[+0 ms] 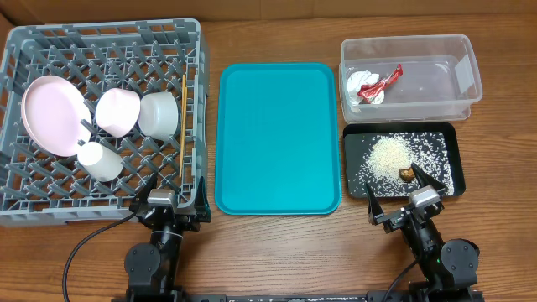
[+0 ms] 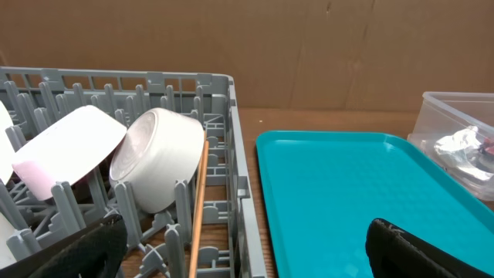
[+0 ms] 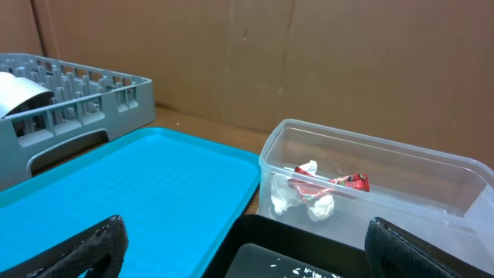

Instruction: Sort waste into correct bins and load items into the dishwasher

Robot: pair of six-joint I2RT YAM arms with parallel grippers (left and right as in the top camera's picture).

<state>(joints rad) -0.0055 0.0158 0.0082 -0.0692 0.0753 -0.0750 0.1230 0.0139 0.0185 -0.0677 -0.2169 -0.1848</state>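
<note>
Dishes (image 1: 55, 113) four in one rack (image 1: 105, 32)

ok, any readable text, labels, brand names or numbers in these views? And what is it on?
No text can be read in any view.
Snack wrapper in the clear tub: red-and-white print, too small and crumpled to read.
Dish rack, teal tray, black tray: no markings visible.

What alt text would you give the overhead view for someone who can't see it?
A grey dish rack on the left holds a pink plate, small pink dish, bowl, cup and chopsticks; a teal tray lies in the middle. On the right, a clear tub holds a snack wrapper and a black tray holds rice.
</note>
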